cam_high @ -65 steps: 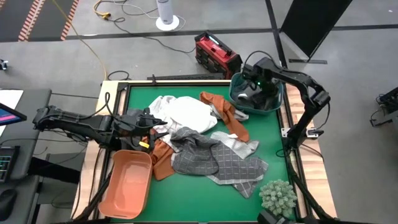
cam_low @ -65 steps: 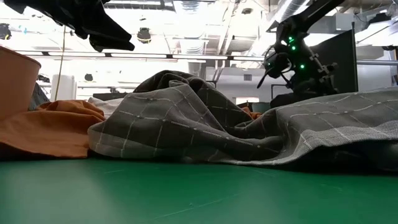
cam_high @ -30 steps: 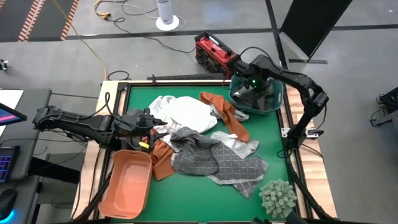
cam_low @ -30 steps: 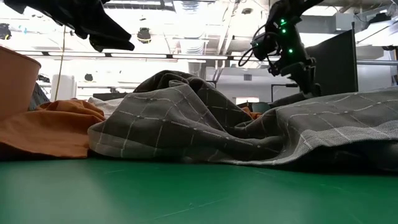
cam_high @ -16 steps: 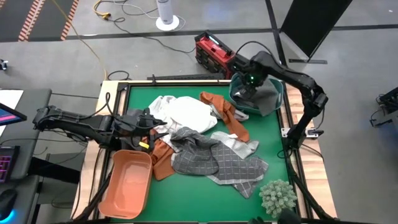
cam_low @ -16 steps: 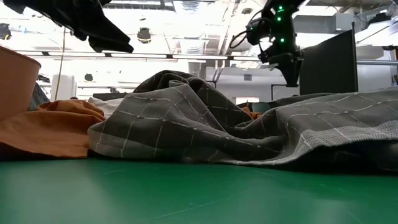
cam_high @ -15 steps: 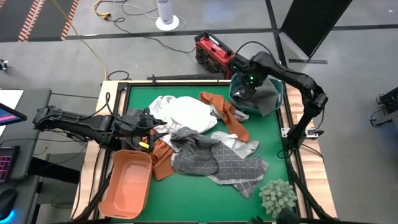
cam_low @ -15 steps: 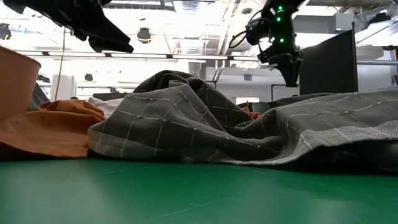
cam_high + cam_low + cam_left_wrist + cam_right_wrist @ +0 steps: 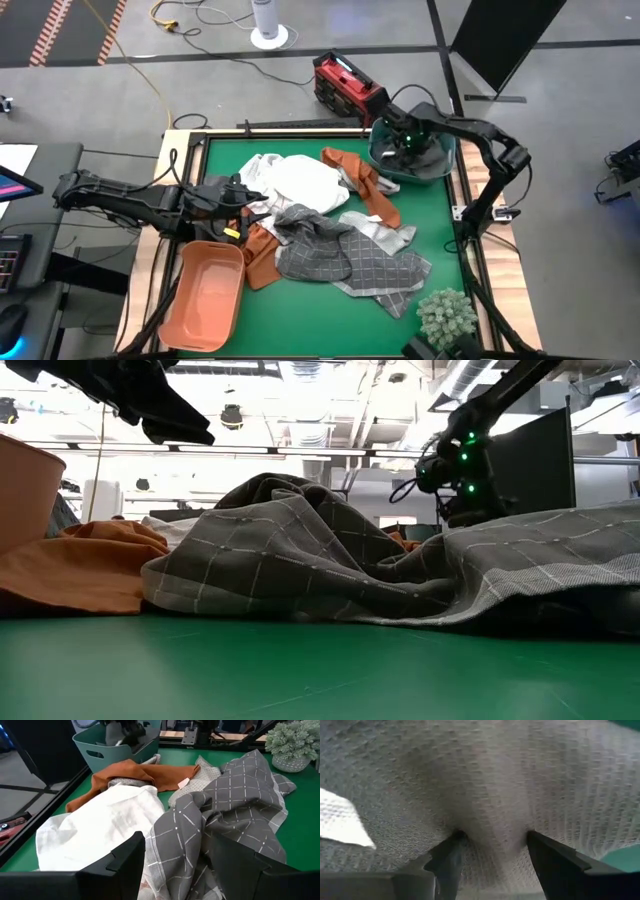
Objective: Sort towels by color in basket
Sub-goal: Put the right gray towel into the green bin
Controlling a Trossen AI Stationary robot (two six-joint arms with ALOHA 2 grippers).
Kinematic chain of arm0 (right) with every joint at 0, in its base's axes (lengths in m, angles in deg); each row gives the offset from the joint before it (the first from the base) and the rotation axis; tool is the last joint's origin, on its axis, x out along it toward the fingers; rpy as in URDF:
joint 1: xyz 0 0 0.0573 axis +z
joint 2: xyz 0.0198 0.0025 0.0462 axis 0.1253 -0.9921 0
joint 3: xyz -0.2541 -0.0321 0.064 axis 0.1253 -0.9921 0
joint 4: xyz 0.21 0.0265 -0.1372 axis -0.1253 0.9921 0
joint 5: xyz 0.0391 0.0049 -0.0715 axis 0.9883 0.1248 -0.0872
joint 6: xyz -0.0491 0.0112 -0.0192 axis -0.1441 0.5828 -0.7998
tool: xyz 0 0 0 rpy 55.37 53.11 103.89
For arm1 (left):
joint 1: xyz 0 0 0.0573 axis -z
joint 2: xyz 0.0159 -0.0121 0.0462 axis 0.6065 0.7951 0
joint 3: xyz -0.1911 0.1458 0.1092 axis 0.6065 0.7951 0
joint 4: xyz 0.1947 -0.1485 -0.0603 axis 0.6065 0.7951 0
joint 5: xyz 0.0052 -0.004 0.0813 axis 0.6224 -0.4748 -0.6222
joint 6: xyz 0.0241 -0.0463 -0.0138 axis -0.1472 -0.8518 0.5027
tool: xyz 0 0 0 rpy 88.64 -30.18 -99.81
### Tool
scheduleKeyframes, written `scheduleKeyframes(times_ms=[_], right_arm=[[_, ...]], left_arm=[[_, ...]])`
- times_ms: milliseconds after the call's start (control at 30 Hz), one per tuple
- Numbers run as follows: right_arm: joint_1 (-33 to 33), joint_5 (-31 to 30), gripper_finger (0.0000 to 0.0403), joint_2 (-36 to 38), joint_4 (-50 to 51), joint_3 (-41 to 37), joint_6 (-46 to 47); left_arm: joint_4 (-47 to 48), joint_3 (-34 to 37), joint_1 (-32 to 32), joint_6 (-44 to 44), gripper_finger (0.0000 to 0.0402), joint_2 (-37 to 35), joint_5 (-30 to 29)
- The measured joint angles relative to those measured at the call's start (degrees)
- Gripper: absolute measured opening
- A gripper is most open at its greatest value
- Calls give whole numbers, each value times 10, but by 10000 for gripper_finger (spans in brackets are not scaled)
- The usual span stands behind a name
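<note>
Several towels lie heaped mid-table: a white towel [image 9: 300, 180], a rust-orange towel [image 9: 367, 188], a dark grey checked towel [image 9: 318, 252] and a paler checked towel [image 9: 385, 236]. At the far right corner stands a teal basket [image 9: 445, 165] with a plain grey towel [image 9: 485, 775] in it. My right gripper [image 9: 492, 840] is down inside that basket, open, on the grey towel. My left gripper [image 9: 172, 865] hovers open above the heap's left side [image 9: 245, 195], touching nothing. My right gripper comes from above, pointing steeply down, and its two spread fingertips [image 9: 454, 840] sink into the top of the grey towel's waffle cloth [image 9: 492, 815], which bulges between them. The towel lies in the teal basket. How many layers sit between the fingers, I cannot tell.
An orange basket [image 9: 190, 325] stands at the near left corner, with a second rust-orange cloth [image 9: 260, 252] beside it. A spiky pale-green plant ball [image 9: 447, 315] sits at the near right. Bare green table shows along the near edge [image 9: 310, 325].
My right gripper has risen a little and swung toward the basket's left side, then dropped steeply into the teal basket onto the grey towel. The heap of towels has not moved.
</note>
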Motion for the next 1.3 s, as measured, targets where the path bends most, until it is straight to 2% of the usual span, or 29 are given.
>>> scheduleKeyframes(times_ms=[167,367,467,600,733,833,933,1067,1300], right_arm=[[7,3,245,0,46,17,4],[27,-3,244,0,136,105,33],[33,-4,244,1,151,141,48],[31,-4,244,1,120,138,47],[20,2,244,1,31,84,44],[14,35,244,1,-46,32,40],[17,50,244,-1,-78,3,40],[29,52,244,-1,-41,11,43],[49,52,244,0,79,109,78]], left_arm=[[-1,0,0,0,210,0,-1],[-3,0,0,0,210,0,-5],[-3,0,0,0,210,0,-5],[1,0,0,-2,210,0,-4],[1,0,0,-3,210,0,-3],[1,0,0,-3,210,0,-3],[0,0,0,-3,210,0,-3],[-1,0,0,-2,210,0,-12],[-1,0,0,-3,210,0,-15]])
